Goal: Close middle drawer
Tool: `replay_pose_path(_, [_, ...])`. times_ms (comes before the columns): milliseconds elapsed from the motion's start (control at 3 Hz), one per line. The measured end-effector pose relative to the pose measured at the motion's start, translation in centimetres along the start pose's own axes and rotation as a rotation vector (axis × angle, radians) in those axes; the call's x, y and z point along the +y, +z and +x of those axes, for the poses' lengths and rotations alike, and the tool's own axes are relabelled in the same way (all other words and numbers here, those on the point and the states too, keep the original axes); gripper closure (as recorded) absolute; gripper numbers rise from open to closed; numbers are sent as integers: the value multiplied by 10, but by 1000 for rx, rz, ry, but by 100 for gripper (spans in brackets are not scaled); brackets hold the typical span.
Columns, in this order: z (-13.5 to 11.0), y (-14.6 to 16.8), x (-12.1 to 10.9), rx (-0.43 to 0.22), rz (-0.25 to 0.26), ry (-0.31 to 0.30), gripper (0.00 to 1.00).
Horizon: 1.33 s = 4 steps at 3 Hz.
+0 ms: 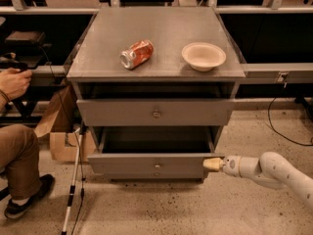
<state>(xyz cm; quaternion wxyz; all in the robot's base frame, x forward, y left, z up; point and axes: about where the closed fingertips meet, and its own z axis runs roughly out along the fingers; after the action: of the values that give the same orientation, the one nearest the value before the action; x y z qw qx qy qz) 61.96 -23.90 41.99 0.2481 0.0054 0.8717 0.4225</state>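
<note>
Item 1: cabinet (98, 58), grey metal. On its flat top I log a crushed red can (136, 54) lying on its side and, well apart to the right, a pale bowl (203, 56) standing mouth up.

Item 2: upper drawer (122, 112), the taller front, with a round knob, set back in the cabinet.

Item 3: middle drawer (127, 163), directly below, pulled out toward me. Its long tray lies in shadow, so I cannot tell what it holds. It has a small central knob (156, 166).

Item 4: gripper (212, 164), reaching in from the right, its tan tip drawn narrow and holding nothing. It touches the right end of the middle drawer's front panel.

Item 5: cardboard box (61, 143), on the floor left of the cabinet, beside a seated person (17, 146).
</note>
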Motion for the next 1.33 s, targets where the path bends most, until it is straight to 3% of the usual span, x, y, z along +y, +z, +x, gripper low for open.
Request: replay_pose_path(1333, [-16,15,-12,-62,18,26,100])
